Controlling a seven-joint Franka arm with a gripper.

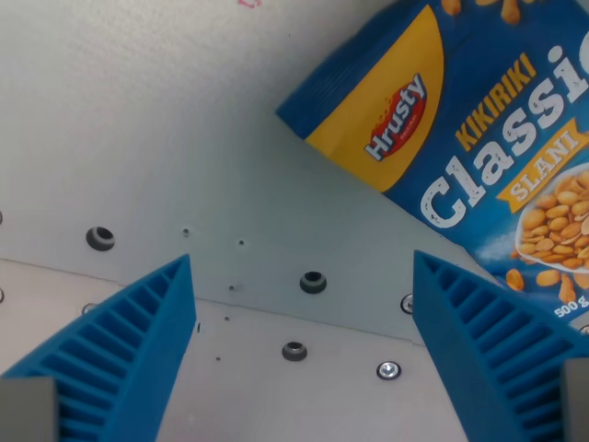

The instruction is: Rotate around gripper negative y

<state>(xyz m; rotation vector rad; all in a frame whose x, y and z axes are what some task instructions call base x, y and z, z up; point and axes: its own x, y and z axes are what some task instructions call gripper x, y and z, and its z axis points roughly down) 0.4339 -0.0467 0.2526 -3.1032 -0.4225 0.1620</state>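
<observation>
My gripper is open, its two blue ribbed fingers rising from the bottom corners of the wrist view with nothing between them. A blue and yellow bag of Hrusty peanuts lies flat on the white table in the upper right, tilted, its lower right part reaching behind the finger on the wrist view's right. The bag lies beyond the fingertips and is not touched.
The white table surface has several screw holes and bolts, such as one hole between the fingers and a bolt lower down. A seam between two plates runs across below the middle.
</observation>
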